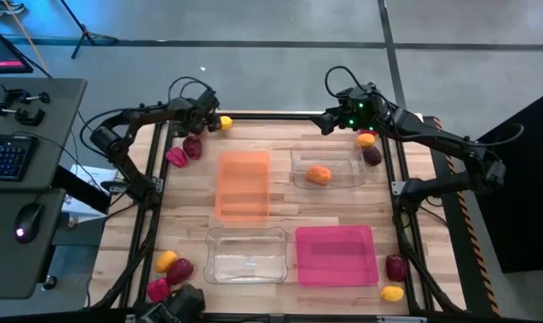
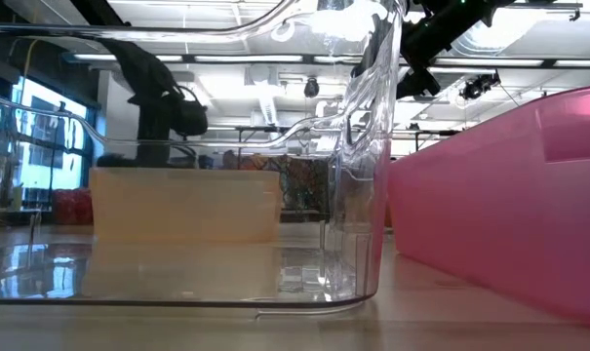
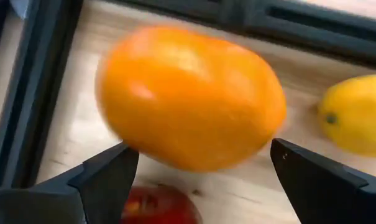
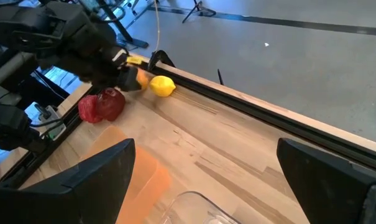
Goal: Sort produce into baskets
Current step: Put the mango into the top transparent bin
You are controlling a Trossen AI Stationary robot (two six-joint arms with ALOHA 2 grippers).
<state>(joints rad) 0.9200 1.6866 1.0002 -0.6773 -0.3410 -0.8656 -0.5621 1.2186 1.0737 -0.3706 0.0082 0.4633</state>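
Left wrist view: orange fruit [image 3: 191, 96] smeared at its edges; whether the gripper fingers [image 3: 107, 180] touch it cannot be told. Lemon [image 3: 355, 115] cut by the right frame edge. Red item [image 3: 160, 205] cut by the bottom edge, kind unclear.

Low view: clear basket [image 2: 363, 175] wall fills the foreground, top cut off; pink basket [image 2: 509, 214] cut at right.

High view: lower-left produce, red piece [image 1: 157, 289] partly hidden by a dark arm part.
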